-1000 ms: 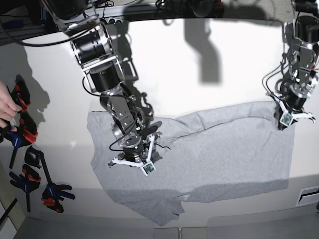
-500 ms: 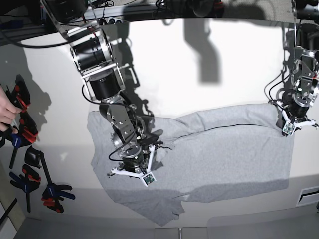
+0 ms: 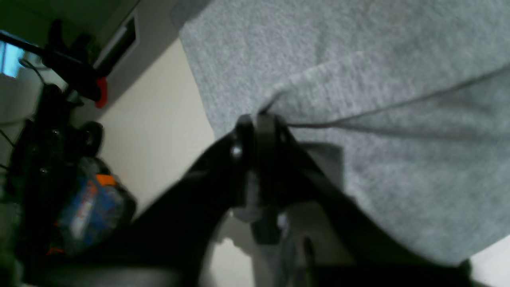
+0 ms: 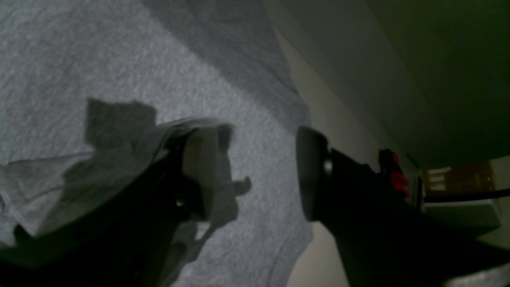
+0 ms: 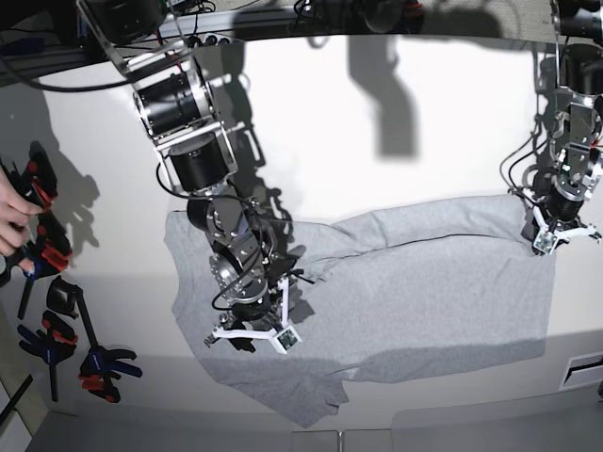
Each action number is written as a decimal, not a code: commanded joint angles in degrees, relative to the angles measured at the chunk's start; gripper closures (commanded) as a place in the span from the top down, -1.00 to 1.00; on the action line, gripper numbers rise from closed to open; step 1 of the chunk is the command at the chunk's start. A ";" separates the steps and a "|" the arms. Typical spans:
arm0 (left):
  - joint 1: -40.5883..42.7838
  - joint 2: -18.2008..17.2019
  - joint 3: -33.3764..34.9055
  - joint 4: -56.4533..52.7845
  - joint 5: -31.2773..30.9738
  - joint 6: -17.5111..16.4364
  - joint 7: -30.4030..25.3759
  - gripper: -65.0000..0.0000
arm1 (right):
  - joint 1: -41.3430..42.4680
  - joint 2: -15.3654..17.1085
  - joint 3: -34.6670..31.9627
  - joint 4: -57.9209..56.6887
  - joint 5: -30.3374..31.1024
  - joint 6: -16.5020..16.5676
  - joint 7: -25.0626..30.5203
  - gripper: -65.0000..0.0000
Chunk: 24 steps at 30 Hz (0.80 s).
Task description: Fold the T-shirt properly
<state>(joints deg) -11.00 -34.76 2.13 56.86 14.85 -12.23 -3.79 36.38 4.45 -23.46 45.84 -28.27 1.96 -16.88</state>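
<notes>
The light grey T-shirt (image 5: 424, 292) lies spread and creased across the white table (image 5: 377, 141). My right gripper (image 5: 250, 336) hovers low over its left part. In the right wrist view that gripper (image 4: 255, 171) is wide open, a bunched fold of cloth (image 4: 79, 175) lies against the left finger (image 4: 203, 167), and nothing is between the pads. My left gripper (image 5: 563, 235) is at the shirt's far right corner. In the blurred left wrist view its fingertips (image 3: 243, 131) stand close together where a fold edge (image 3: 358, 115) ends. Whether cloth is pinched there I cannot tell.
Several black, red and blue clamps (image 5: 57, 320) lie along the table's left side, and a person's hand (image 5: 14, 212) reaches in there. The table's front edge (image 5: 452, 414) runs just below the shirt's hem. Dark equipment (image 3: 59, 159) stands beyond the table in the left wrist view.
My right gripper has moved toward the table's front over the shirt and opened wide. The left gripper has stayed at the shirt's far right corner, turning slightly.
</notes>
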 commanded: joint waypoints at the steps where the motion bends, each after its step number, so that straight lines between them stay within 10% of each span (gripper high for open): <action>1: -1.42 -1.16 -0.57 0.79 1.25 0.85 -1.14 -0.62 | 2.34 -0.17 0.31 0.98 -0.07 -0.87 1.29 -0.09; 15: -5.60 -1.44 -0.48 -0.35 5.05 0.85 -0.96 -0.44 | 2.32 -0.17 0.31 0.98 -0.07 -0.85 0.74 -0.09; 24: -17.49 -1.51 3.23 -20.52 3.04 0.87 -4.83 -0.44 | 2.36 -0.17 0.31 0.98 1.75 -0.87 -1.73 -0.09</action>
<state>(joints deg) -26.59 -35.11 5.76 35.14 18.11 -12.27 -7.05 36.40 4.43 -23.46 45.82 -26.09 1.98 -19.57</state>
